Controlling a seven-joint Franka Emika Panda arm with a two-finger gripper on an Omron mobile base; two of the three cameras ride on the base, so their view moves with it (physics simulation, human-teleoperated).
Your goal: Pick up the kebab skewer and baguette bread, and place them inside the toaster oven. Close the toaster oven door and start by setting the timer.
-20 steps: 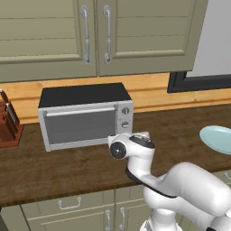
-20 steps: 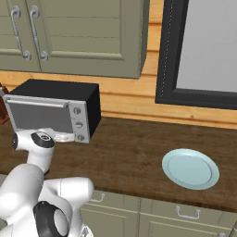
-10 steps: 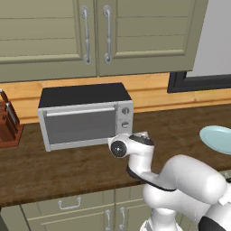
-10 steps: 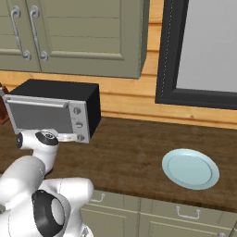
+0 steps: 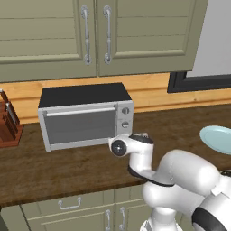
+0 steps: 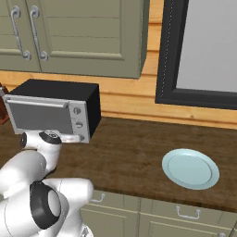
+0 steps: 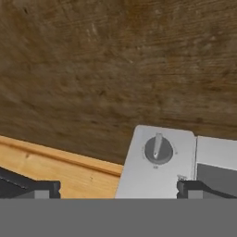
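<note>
So over the last second the arm has folded itself down and tucked closer in front of the toaster oven (image 5: 85,116), which sits on the counter (image 5: 54,171) right where it was, nothing else on there budged. The toaster oven door (image 5: 80,125) looks closed in both base views. The claw (image 7: 118,187) is spread wide with nothing in it, tips far apart at the bottom of the hand view, and that view is rolled over so the oven's knob panel hangs in from below with one knob (image 7: 158,149) sitting between the tips. The plate (image 6: 190,168) is off to the right and it's bare. I can't spot the kebab skewer or the baguette bread anywhere, so my guess is they're already inside and this fold-in is the lineup for the timer knob.
</note>
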